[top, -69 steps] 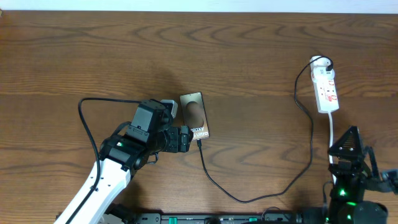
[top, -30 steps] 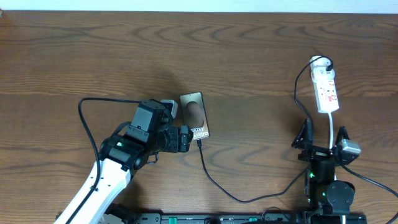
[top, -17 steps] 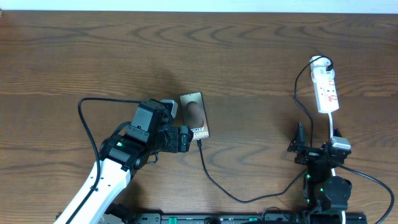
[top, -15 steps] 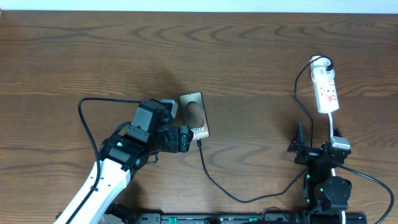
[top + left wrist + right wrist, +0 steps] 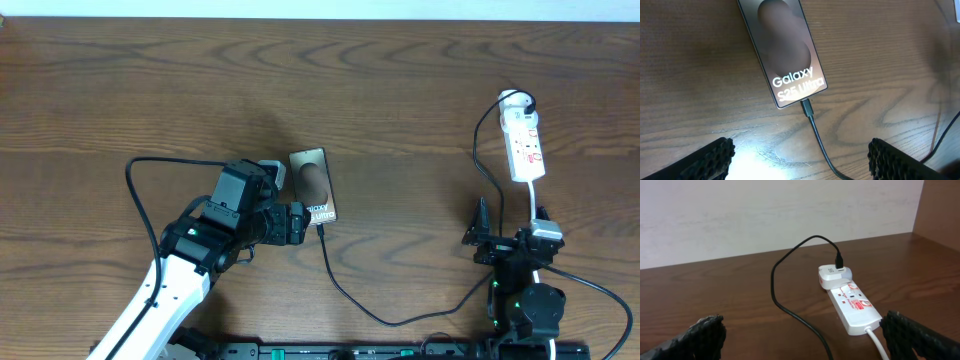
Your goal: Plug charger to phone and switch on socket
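– Left wrist view: where is the phone (image 5: 782,55) seen?
– It is seen lying flat on the table (image 5: 880,60), lettering up, just ahead of the left gripper (image 5: 802,162). In the overhead view it is found left of centre.
– And the charger (image 5: 815,130)?
– Its plug tip is seated in the phone's near short edge. The cable is led off between the fingers (image 5: 702,160), curved across the table and brought up to the socket (image 5: 852,305). There it is plugged into the white plug (image 5: 835,275) at the far end.
– How is the left gripper held?
– It is spread wide, nothing is gripped, and neither phone nor cable is touched.
– Where is the socket placed?
– At the right side of the table, well apart from the phone. Red marks are seen on it, but the switch position cannot be told.
– The right gripper (image 5: 807,337)?
– It is spread as well, empty, and aimed at the socket from nearby, with no contact made.
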